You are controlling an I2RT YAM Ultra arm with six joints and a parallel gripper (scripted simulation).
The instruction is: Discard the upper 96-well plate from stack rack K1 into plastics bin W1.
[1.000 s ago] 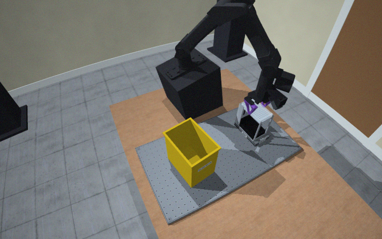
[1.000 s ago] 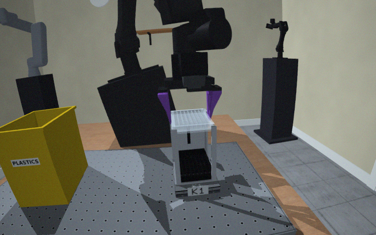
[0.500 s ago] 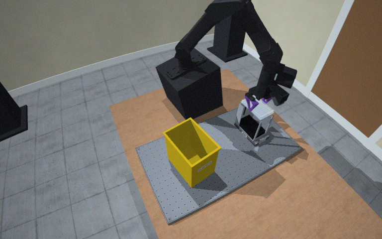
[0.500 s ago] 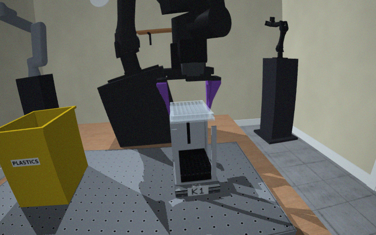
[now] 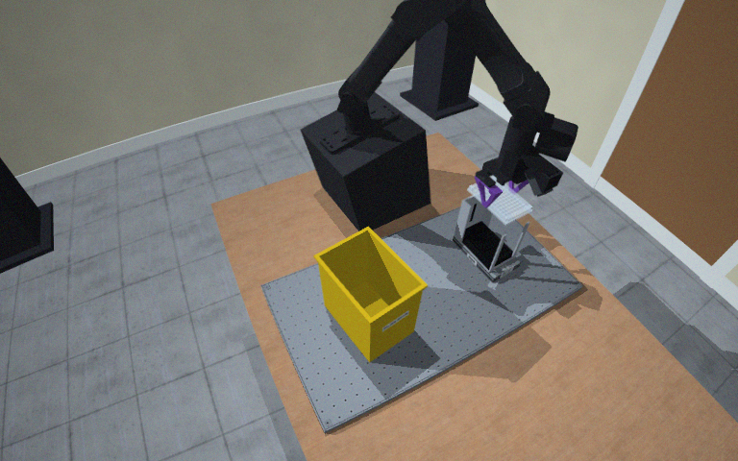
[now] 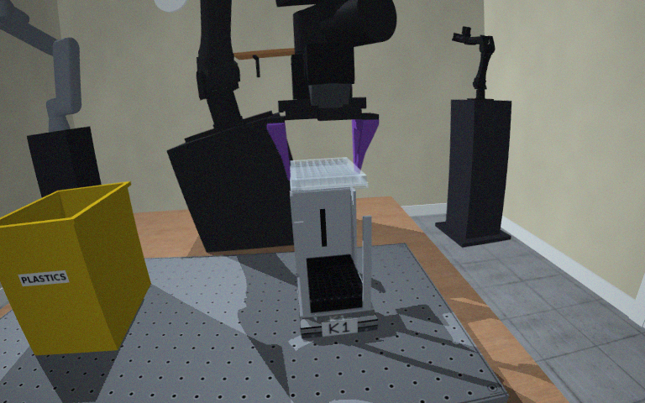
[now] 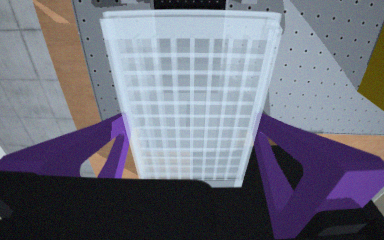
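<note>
My gripper (image 6: 323, 152) with purple fingers is shut on the clear 96-well plate (image 6: 327, 173) and holds it level, just above the top of the grey stack rack K1 (image 6: 332, 252). The plate also shows in the top view (image 5: 502, 204) and fills the wrist view (image 7: 192, 100), with a purple finger on each long side. The black lower plate (image 6: 333, 282) sits in the rack's bottom slot. The yellow plastics bin W1 (image 5: 370, 290) stands upright and empty on the perforated plate, left of the rack; its label reads PLASTICS (image 6: 44, 278).
The arm's black base block (image 5: 370, 162) stands behind the grey perforated plate (image 5: 424, 320). A black pedestal with a small arm (image 6: 478, 166) stands at the right. Another black pedestal (image 6: 64, 159) is behind the bin.
</note>
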